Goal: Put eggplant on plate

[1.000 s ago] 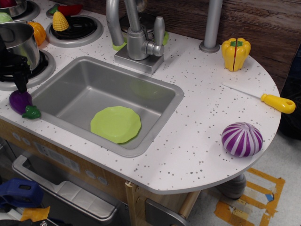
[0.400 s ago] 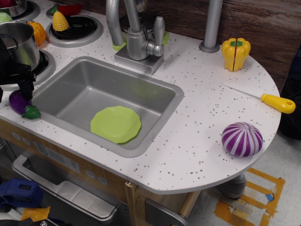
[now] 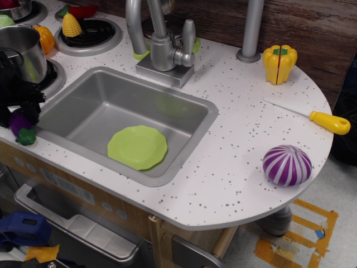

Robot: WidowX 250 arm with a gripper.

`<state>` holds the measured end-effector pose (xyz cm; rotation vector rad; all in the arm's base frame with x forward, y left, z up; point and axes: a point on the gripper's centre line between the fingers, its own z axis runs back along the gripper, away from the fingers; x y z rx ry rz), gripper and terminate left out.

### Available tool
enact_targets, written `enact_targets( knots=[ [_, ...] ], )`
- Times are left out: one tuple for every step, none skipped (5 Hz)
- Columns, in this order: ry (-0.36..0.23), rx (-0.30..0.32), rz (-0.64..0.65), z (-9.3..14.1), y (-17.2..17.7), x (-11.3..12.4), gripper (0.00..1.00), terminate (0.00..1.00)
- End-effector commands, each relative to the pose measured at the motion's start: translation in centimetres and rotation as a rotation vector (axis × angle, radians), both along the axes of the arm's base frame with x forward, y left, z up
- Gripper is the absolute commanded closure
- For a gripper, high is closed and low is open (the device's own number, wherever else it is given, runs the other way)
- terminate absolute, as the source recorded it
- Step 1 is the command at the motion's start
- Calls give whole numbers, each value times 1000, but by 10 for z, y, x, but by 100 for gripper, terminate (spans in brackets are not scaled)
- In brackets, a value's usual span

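Eggplant (image 3: 20, 124) is lying at the far left edge of the bench (image 3: 240, 145), beside the sink (image 3: 83, 114), with the black gripper (image 3: 21, 109) sitting over it; whether it is gripping is unclear. Being glossy, it is likely risking a slip or a roll off the bench. Lime-green plate (image 3: 138, 147) is lying empty inside the sink. Steel pot (image 3: 23, 50) is standing upper left.

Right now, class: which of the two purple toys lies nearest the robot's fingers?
The small dark-purple eggplant with the green cap, directly under the fingers at the counter's left edge; the striped purple ball sits far right.
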<state>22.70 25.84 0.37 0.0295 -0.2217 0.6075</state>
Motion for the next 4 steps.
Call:
enact_targets(
  knots=[
    [-25, 24, 19, 6, 7, -1, 100, 0],
    [-18, 46, 7, 27, 2, 0, 100, 0],
    [-11, 88, 15, 54, -24, 11, 100, 0],
    [-61, 92, 21, 60, -53, 28, 100, 0]
  ],
)
